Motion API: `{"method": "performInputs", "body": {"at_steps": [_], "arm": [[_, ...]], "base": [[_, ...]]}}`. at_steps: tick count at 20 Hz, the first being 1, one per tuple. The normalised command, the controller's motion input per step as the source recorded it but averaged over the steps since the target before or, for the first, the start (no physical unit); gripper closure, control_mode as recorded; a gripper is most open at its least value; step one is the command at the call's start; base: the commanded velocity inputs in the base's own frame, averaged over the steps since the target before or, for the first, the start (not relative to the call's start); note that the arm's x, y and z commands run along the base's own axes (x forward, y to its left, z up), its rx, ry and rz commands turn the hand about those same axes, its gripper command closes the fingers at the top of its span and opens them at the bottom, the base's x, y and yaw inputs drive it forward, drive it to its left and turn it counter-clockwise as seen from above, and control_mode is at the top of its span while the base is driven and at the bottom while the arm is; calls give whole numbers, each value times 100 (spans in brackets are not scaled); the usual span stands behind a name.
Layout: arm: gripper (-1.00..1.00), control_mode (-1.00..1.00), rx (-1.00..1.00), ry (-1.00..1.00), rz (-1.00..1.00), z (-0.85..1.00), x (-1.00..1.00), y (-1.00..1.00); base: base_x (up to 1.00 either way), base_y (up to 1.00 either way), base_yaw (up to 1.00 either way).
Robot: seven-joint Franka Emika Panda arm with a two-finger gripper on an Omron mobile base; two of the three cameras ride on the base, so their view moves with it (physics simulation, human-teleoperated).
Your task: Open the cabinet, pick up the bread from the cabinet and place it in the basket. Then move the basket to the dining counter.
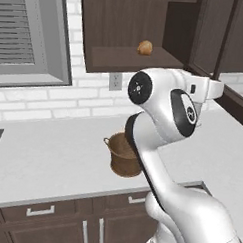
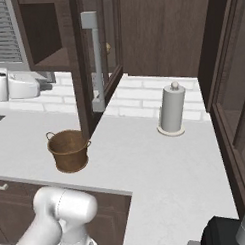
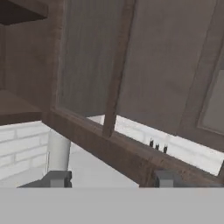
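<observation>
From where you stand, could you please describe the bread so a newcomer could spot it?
Look at the open dark brown cabinet above the pale worktop. On its lower shelf sits the bread, a small round golden bun, far smaller than the coppery basket below.

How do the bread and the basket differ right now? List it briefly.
The bread is a small, round, tan-golden bun; the basket is much larger, coppery brown and bucket-shaped with loop handles.
The bread sits up on the shelf of the open cabinet; the basket stands below it on the pale worktop.
The bread is solid; the basket is hollow, open at the top.
Both rest untouched.
</observation>
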Motion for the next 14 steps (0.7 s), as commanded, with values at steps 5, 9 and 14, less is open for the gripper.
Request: {"method": "performInputs", "body": {"at_steps": [5, 9, 14], "arm": [[-100, -100, 11, 21, 19, 37, 59, 0], [-100, -100, 8, 15, 17, 10, 87, 16], [-100, -100, 9, 4, 20, 0, 98, 4]], "base": [[0, 0, 0], [0, 0, 0], [0, 0, 0]]}}
